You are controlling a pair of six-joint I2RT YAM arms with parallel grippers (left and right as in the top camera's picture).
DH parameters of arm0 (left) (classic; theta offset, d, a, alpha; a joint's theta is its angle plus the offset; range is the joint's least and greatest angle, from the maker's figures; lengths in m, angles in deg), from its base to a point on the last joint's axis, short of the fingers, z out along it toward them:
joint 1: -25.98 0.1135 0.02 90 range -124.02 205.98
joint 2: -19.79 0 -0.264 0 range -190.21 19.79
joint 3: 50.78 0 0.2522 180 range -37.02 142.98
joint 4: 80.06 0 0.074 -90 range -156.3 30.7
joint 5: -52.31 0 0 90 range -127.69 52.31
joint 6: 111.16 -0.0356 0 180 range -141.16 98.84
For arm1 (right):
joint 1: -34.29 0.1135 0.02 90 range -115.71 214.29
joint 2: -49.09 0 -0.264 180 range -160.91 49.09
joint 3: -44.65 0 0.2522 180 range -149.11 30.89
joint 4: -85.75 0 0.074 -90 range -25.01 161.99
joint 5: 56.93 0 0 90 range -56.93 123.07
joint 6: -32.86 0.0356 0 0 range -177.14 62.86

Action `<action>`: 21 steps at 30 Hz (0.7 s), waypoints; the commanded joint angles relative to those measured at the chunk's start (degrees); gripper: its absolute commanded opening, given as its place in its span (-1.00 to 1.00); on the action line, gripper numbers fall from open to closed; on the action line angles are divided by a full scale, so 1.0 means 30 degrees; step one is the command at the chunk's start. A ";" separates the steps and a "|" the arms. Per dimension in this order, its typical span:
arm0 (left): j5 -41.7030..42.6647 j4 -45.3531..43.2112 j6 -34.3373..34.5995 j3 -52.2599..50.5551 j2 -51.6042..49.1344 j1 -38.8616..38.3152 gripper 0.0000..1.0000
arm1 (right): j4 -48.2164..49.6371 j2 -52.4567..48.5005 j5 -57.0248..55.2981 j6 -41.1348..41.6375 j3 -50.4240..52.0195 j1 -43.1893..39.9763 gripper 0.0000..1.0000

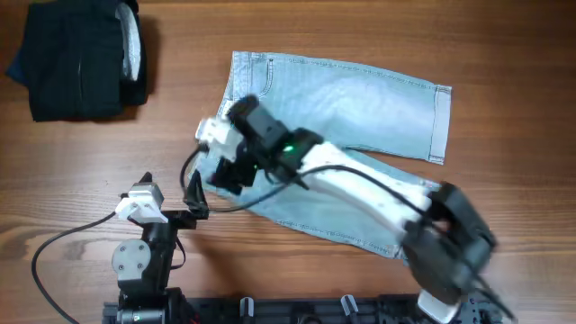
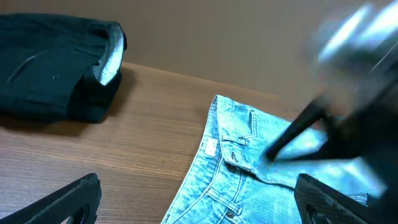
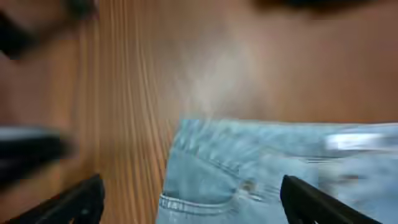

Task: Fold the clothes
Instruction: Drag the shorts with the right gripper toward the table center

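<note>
The light blue denim shorts (image 1: 360,99) lie spread flat in the middle of the table, waistband to the left and legs to the right. My right arm reaches across them from the lower right. My right gripper (image 1: 225,171) is open over the waistband's near corner. In the right wrist view its fingers (image 3: 196,202) straddle a pocket and rivet of the shorts (image 3: 261,155), all blurred. My left gripper (image 1: 193,196) is open just left of the waistband. In the left wrist view its fingers (image 2: 196,208) are wide apart above the waistband and belt loops (image 2: 239,140).
A folded black garment with a white-grey lining (image 1: 76,58) lies at the far left corner, and it also shows in the left wrist view (image 2: 56,68). Bare wooden tabletop (image 1: 504,54) surrounds the shorts. The left arm's cable (image 1: 54,247) loops at the near left.
</note>
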 commanded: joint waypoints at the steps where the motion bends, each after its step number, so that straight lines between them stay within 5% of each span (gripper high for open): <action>1: 0.0350 0.0087 0.0160 -0.0080 0.0124 -0.0022 1.00 | -0.1902 0.4146 -0.2557 0.3140 -0.0284 -0.0860 0.98; 10: 0.0350 0.0087 0.0160 -0.0080 0.0124 -0.0022 1.00 | -1.3012 0.9012 -0.4699 0.9391 0.0233 -0.8473 0.93; 14: 0.0350 0.0087 0.0160 -0.0080 0.0124 -0.0022 0.99 | -1.1883 0.9471 -0.7344 1.1183 0.2951 -1.3078 0.87; 15: 0.0350 0.0087 0.0160 -0.0080 0.0124 -0.0022 1.00 | -1.0615 0.9165 -0.7701 1.1140 0.3351 -1.3872 0.47; 17: 0.0350 0.0087 0.0160 -0.0080 0.0124 -0.0022 0.99 | -0.8808 0.7657 -0.8327 1.1278 0.3701 -1.5344 -0.90; 21: 0.0350 0.0087 0.0160 -0.0080 0.0124 -0.0022 1.00 | -0.8225 0.4044 -0.8590 1.1329 0.3694 -1.7180 -0.91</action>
